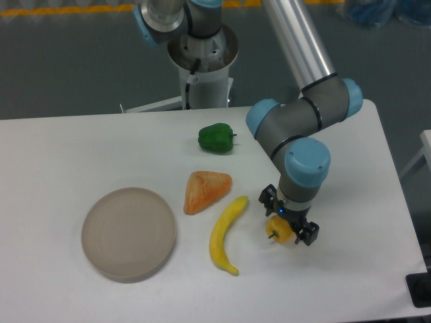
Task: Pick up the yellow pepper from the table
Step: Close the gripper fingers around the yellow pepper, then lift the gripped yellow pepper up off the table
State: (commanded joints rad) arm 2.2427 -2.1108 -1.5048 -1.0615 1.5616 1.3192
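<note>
The yellow pepper [281, 232] lies on the white table [60, 155], right of the long yellow banana-shaped item. Only its lower left part and short dark stem show, because my gripper [288, 217] hangs straight over it. The gripper is open, one finger at the pepper's upper left and the other at its lower right, so the fingers straddle the pepper. I cannot tell whether the pads touch it. The arm's grey and blue wrist rises up and to the right behind the gripper.
A curved yellow banana-shaped item [225, 233] lies just left of the pepper. An orange wedge-shaped item [205, 190] sits above it, and a green bell pepper [216, 138] further back. A round grey plate [128, 233] rests at the left. The robot base [201, 60] stands behind the table.
</note>
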